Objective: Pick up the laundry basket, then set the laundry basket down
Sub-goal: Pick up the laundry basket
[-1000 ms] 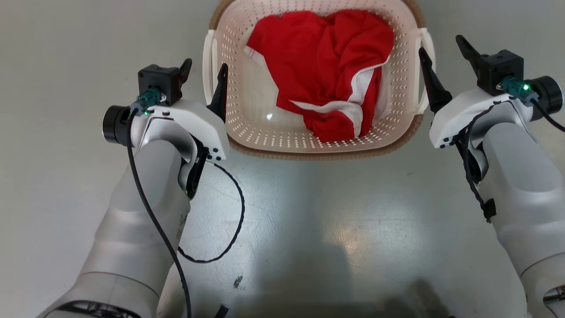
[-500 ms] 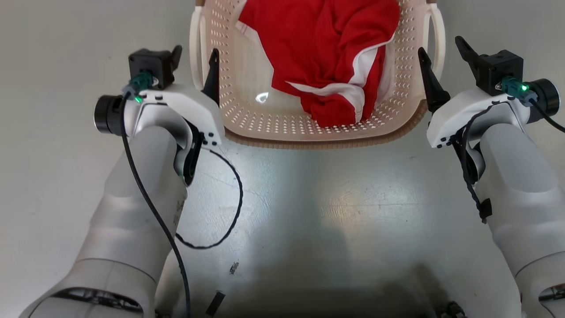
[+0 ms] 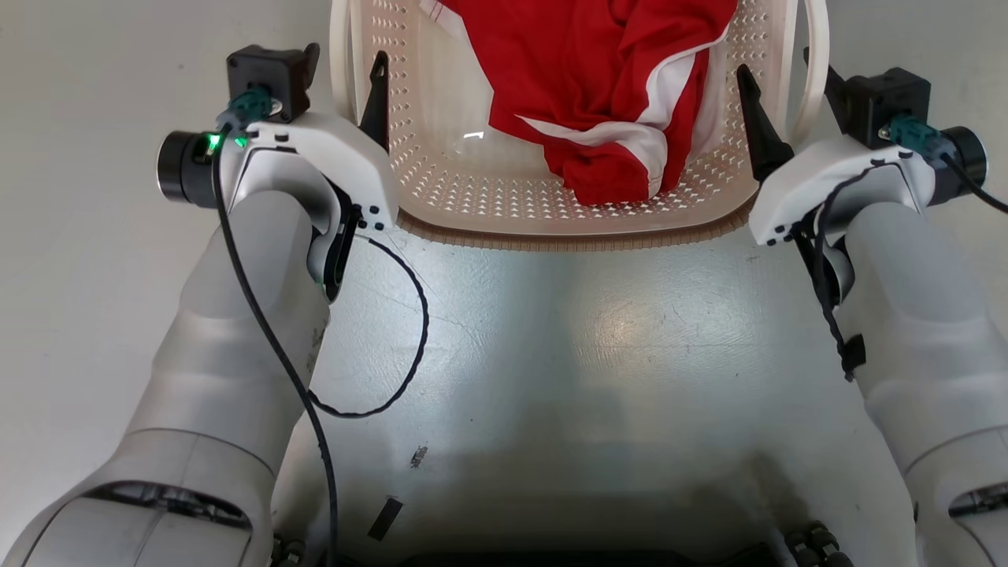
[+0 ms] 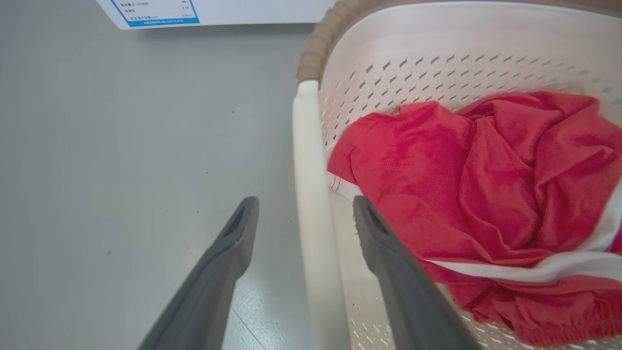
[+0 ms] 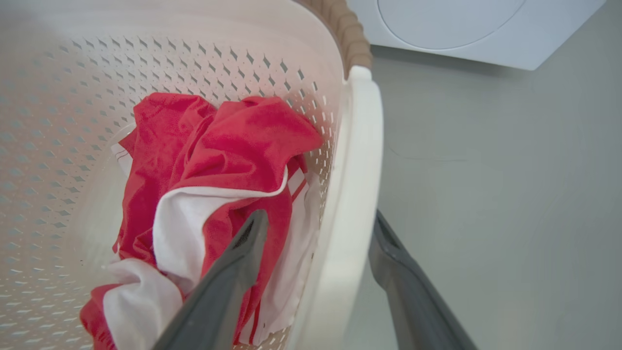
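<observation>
The laundry basket (image 3: 567, 240) sits on the grey floor (image 3: 551, 354) at the far middle of the head view, between the two arms, with a red garment (image 3: 598, 79) heaped inside it. Its long axis seems to run left to right, so one loop handle faces each arm and neither arm is the nearer. The coming move turns on one relation: each handle bar runs near to far, along the line of the fingers, and lies in the gap between them. The left gripper (image 3: 346, 59) straddles the left handle (image 3: 340, 71). Its wrist view shows one finger (image 4: 243, 228) outside over the floor and the other inside the perforated wall, with the white bar (image 4: 311, 170) between them and a sliver of space on either side. The right gripper (image 3: 776, 67) mirrors this at the right handle (image 3: 811, 71), with one finger (image 5: 243, 253) inside above the cloth, the other outside, and the bar (image 5: 357, 160) between. Both pairs of fingers are spread wide and hold nothing. By my judgement the next step is to close each pair across its bar and then lift evenly. A white washing machine (image 5: 461, 29) stands on the far side of the basket.
</observation>
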You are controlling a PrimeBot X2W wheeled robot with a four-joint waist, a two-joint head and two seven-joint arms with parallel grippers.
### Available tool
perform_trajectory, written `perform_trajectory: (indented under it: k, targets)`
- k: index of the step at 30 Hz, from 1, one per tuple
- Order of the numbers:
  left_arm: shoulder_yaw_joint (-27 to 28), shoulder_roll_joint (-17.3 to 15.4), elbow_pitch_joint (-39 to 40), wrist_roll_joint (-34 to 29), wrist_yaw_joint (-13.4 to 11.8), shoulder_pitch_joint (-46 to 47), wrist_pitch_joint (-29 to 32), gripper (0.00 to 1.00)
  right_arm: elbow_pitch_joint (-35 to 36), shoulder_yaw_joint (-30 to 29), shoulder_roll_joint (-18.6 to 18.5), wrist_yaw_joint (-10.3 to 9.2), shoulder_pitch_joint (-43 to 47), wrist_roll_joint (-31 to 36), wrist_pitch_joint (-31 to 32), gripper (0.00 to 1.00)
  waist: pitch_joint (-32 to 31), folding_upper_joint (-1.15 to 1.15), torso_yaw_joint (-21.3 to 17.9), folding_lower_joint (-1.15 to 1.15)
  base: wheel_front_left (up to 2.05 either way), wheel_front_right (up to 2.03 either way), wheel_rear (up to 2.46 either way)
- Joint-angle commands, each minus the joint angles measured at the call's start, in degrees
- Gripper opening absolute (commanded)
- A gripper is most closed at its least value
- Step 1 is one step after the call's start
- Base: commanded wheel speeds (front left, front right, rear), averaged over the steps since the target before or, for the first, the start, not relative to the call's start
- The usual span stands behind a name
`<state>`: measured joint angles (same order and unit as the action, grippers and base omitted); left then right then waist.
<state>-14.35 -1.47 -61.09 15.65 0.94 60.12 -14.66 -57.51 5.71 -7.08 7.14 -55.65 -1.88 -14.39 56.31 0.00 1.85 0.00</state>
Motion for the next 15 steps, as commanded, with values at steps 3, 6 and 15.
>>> perform_trajectory:
  k: [3, 6, 15]
  targets:
    - [-0.18, -1.41, -0.82, -0.65, -0.48, 0.66, -0.34, 1.0, -2.14, -0.26, 1.81, 0.35, -0.29, -0.85, -0.61, 1.0, 0.47, 0.0, 0.0, 0.0, 0.0, 0.0, 0.0]
    - [-0.92, -1.41, -1.96, -0.01, -0.61, 1.71, -0.34, 1.0, -5.26, -1.3, 2.49, 0.35, -2.41, -1.06, -0.61, 1.0, 0.77, 0.0, -0.05, 0.0, 0.0, 0.0, 0.0]
    - [-3.44, -1.41, -4.84, 3.09, -1.11, 3.98, -0.34, 1.0, -9.28, -2.98, 3.74, 0.35, -5.92, -0.09, -0.61, 1.0, 1.11, 0.0, -0.15, 0.0, 0.0, 0.0, 0.0]
